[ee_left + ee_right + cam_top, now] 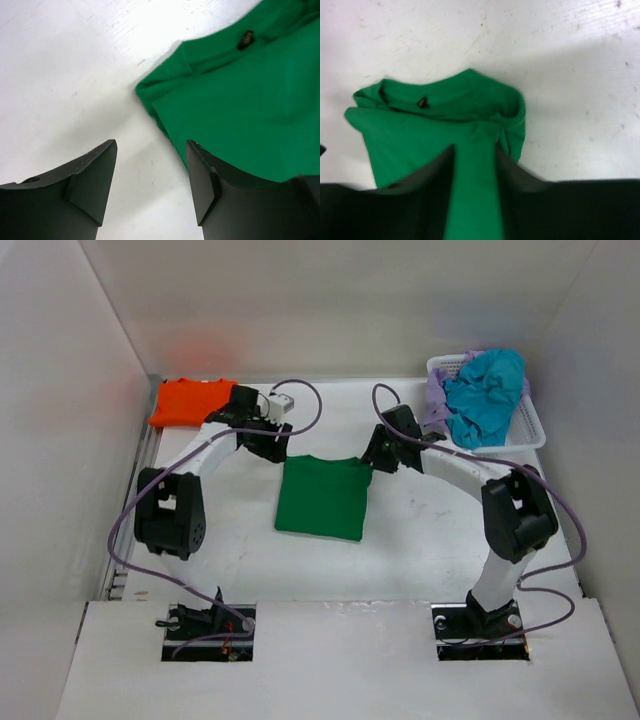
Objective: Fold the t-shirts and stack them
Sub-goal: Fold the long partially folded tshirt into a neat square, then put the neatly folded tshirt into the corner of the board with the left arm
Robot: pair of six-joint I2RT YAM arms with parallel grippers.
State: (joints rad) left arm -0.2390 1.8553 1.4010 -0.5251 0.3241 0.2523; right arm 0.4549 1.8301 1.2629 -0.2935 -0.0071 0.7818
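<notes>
On the white table (420,540), two robot arms reach inward from either side to the far edge of a dark green t-shirt (320,498), which lies folded into a neat rectangle at the centre, collar end away from the bases. That central spot appears to serve as the folding area, within easy reach of both arms.

At the far right corner, a white lattice basket (537,428) holds the teal t-shirt (485,395) and the lavender t-shirt (436,398), crumpled together and evidently waiting their turn. In the far left corner the orange t-shirt (190,402) lies flat and folded, probably the base of the stack, well apart from the green one.

The left gripper (278,440) hovers at the green shirt's far left corner. Its wrist camera shows the jaws set wide over bare table, nothing between them, the cloth's edge just beside one finger. The right gripper (372,455) sits over the far right corner, jaws narrowly parted, with green cloth showing in the gap. Whether the fingers touch that cloth cannot be told.

The shirt looks soft and smooth across its top layer, slightly bunched at the right corner. A small dark neck label (245,39) sits inside the collar.
</notes>
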